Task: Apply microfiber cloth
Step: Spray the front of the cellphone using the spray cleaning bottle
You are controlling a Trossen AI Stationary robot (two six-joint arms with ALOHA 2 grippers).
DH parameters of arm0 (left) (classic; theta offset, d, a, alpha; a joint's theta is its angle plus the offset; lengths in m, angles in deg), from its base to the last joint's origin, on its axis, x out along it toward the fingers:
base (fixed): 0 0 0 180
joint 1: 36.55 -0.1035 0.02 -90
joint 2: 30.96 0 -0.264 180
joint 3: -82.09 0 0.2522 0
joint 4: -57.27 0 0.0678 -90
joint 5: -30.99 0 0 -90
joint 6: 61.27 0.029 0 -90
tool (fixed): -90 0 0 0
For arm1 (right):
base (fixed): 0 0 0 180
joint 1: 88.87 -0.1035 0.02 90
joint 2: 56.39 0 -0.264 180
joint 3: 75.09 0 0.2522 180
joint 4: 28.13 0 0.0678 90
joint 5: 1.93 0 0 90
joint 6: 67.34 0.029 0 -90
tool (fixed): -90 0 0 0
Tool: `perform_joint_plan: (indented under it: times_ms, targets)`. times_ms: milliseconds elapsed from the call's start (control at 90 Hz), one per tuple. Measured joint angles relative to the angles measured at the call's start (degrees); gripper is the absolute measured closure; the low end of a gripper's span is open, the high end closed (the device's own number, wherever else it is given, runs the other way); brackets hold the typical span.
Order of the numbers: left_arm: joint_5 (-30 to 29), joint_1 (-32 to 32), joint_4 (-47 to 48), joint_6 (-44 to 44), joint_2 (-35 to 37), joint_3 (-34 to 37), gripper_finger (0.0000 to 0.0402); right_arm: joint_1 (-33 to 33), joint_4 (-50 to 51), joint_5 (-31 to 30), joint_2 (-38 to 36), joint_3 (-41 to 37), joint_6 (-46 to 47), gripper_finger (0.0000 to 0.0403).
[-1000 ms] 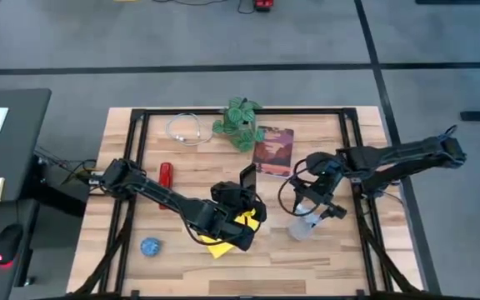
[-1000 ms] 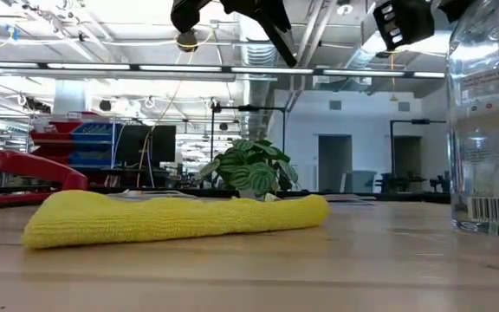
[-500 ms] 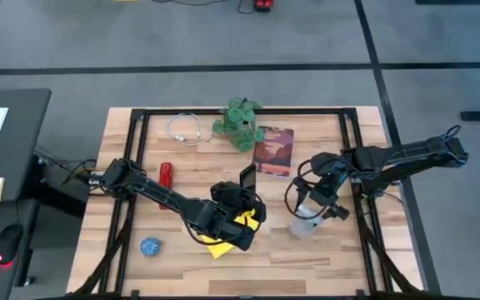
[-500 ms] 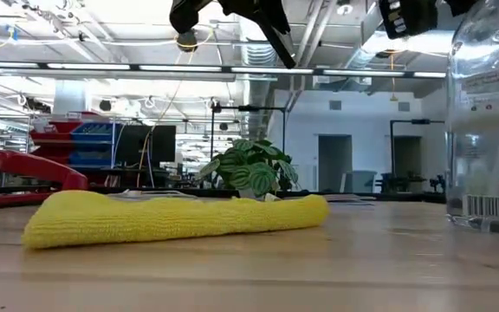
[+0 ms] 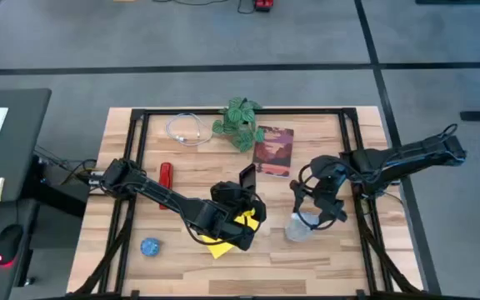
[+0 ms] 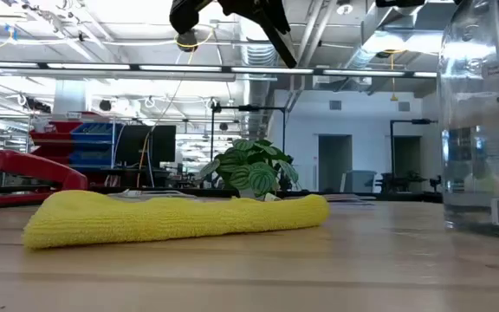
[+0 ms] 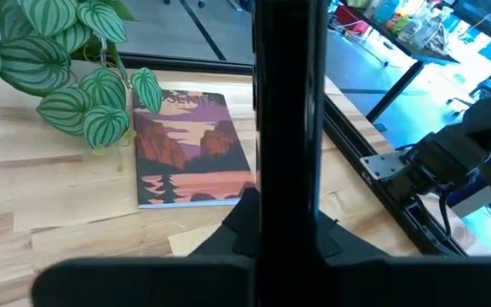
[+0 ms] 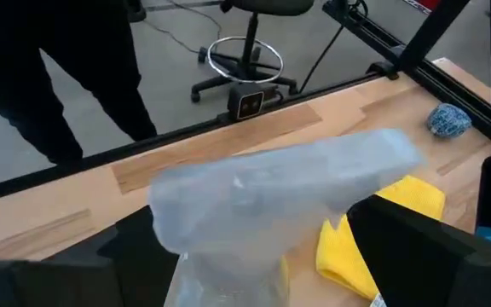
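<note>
Wooden planks in a pale finish make up the worktop [image 5: 190,162], which is carried on a black frame above a grey floor crossed by dark lines. Near the front edge the microfiber cloth [image 5: 233,231] is seen lying in a low, rumpled fold, flat on the wood. Directly above it the left tool [image 5: 242,202] is held, closed on a black smartphone [image 5: 247,177] that is kept upright between the fingers. Well to the right of the cloth a clear spray bottle [image 5: 300,226] stands on the planks, and the right tool [image 5: 317,208] is open around its top.

Further back on the worktop are set a dark red book [image 5: 273,151], a striped-leaf plant [image 5: 238,123] just beside it, a coiled white cable [image 5: 185,129], a red stapler [image 5: 165,177] and, near the front left, a blue ball [image 5: 149,247].

In the low view a large hall is shown behind the table, with bright ceiling lights, exposed ducts, white walls with doorways, and red and blue racking at the left. An office chair [image 8: 252,51] on the floor is shown in the right wrist view.
</note>
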Motion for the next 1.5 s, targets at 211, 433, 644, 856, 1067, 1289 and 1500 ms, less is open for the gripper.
perform_joint_plan:
  times_ms: [211, 433, 644, 856, 1067, 1289, 1500]
  targets:
    - [0.0, 0.5, -0.8, 0.0, 0.0, 0.0, 0.0397, 0.1, -0.2, 0.1, 1.0, 0.0, 2.8, 0.0097]
    - [0.0, 3.4, -0.8, -0.2, 0.0, 0.0, 0.0397, 0.1, -3.3, 2.0, 4.8, 0.0, 6.6, 0.0097]
    - [0.0, 4.7, -1.2, -0.5, 0.0, 0.0, 0.0397, 0.0, -5.2, 1.6, 4.5, 0.0, 9.3, 0.0097]
    - [2.4, 5.7, -1.1, 0.2, 0.0, -1.0, 0.0397, 0.0, -5.5, -1.3, 4.7, 0.0, 15.2, 0.0097]
    - [7.7, 5.7, 4.3, -0.2, 0.1, -3.2, 0.0398, 0.0, -5.5, -3.0, 4.7, 0.0, 17.5, 0.0097]
    - [10.3, 5.4, 12.0, -2.7, 0.1, -5.6, 0.0399, 0.0, -5.5, -4.9, 4.7, 0.0, 21.5, 0.0097]
    - [10.5, 5.2, 12.9, -3.5, 0.1, -5.8, 0.0399, 0.0, -5.3, -9.1, 4.7, 0.0, 25.2, 0.0097]
